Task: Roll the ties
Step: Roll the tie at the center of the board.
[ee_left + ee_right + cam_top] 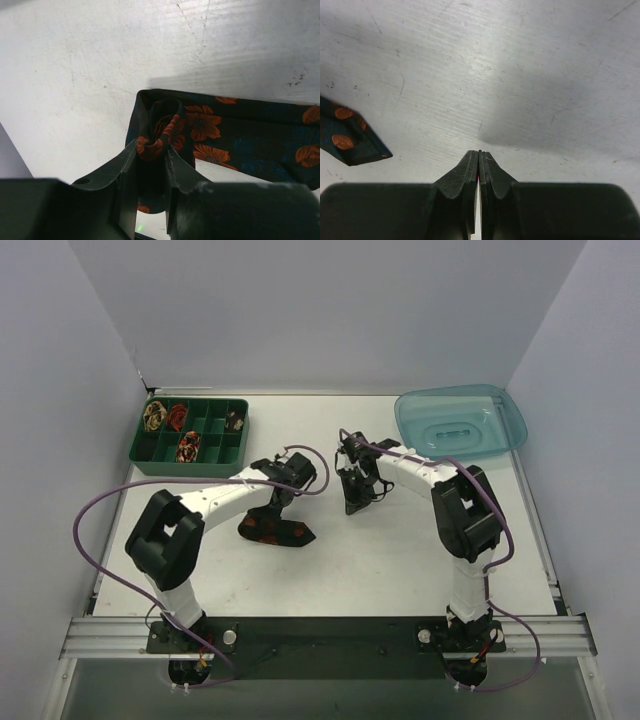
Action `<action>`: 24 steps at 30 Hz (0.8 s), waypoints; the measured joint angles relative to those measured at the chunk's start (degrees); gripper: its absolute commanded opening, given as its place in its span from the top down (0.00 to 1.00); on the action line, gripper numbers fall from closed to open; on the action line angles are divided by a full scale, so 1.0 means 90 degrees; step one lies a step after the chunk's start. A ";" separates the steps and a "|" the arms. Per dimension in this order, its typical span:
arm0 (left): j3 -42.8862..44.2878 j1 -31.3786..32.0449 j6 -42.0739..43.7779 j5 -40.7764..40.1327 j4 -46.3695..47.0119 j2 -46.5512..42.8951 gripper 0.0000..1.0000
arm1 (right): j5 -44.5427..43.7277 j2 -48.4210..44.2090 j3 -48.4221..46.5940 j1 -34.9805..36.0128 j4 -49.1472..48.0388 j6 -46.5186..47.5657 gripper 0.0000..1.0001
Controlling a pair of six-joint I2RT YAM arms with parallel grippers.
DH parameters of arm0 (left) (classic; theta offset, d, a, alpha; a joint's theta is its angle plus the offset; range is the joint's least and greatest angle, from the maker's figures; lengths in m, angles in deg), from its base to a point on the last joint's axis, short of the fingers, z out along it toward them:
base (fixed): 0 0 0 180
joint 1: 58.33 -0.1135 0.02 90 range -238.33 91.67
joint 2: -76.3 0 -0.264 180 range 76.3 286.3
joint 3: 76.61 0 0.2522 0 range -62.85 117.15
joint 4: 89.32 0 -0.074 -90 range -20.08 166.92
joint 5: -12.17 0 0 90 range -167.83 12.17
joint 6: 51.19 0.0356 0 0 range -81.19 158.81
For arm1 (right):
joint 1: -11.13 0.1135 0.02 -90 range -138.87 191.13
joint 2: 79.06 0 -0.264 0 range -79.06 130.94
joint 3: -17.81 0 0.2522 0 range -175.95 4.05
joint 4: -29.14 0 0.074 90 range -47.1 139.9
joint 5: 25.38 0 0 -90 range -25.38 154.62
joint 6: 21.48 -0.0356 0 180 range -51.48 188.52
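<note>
the floral tie [240, 135] is running off the right edge of the left wrist view, and the left gripper [151, 150] is covering the lower part of its folded end. in the right wrist view the left edge is cutting the tie off, leaving only its pointed tip showing. from above, the coiled ties [188, 447] in the green tray [140, 445] are showing too small to tell their patterns, and the right gripper [357, 502] is blurring into one dark shape.
</note>
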 measured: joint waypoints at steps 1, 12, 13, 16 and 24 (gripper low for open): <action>0.0005 0.0092 -0.0034 -0.0068 -0.0041 0.0046 0.74 | -0.0010 0.0000 0.0019 -0.0015 -0.0005 -0.0010 0.95; 0.0546 0.1005 -0.0440 -0.0367 -0.0408 0.0889 0.69 | -0.0012 0.0000 0.0083 -0.0017 -0.0039 -0.0044 0.95; 0.0573 0.1066 -0.0474 -0.0367 -0.0420 0.0954 0.67 | -0.0012 0.0000 0.0090 -0.0017 -0.0036 -0.0046 0.95; 0.0593 0.1222 -0.0588 -0.0313 -0.0427 0.1052 0.57 | -0.0012 0.0000 0.0100 -0.0019 -0.0039 -0.0061 0.95; 0.0372 0.1399 -0.0877 0.0253 -0.0129 0.0971 0.35 | -0.0012 0.0000 0.0100 -0.0019 -0.0039 -0.0063 0.95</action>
